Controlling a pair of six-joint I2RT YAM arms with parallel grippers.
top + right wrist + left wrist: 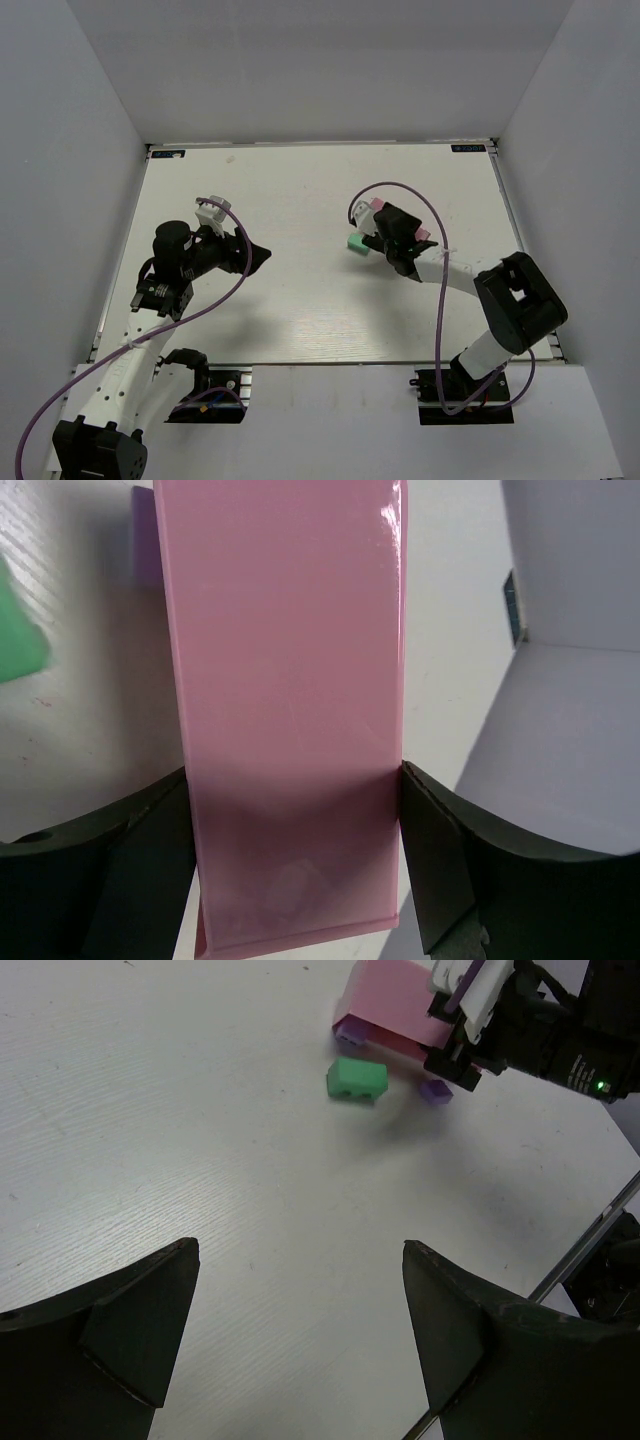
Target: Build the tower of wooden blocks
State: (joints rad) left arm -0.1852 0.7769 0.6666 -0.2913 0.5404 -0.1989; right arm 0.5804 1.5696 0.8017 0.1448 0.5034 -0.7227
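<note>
Tabletop [300,310]: blocks [356,1078] beside right claw's [296,785] tray [285,630]

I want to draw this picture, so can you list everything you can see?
table: one, white, under everything.
tray: one, pink, between the right gripper's fingers.
green block: one, green, on the table near the tray.
purple blocks: two, purple, one by the tray's corner, the other beside the tray under the right gripper.
left gripper: one, black, open over bare table.
right gripper: one, black, closed on the tray.
</note>
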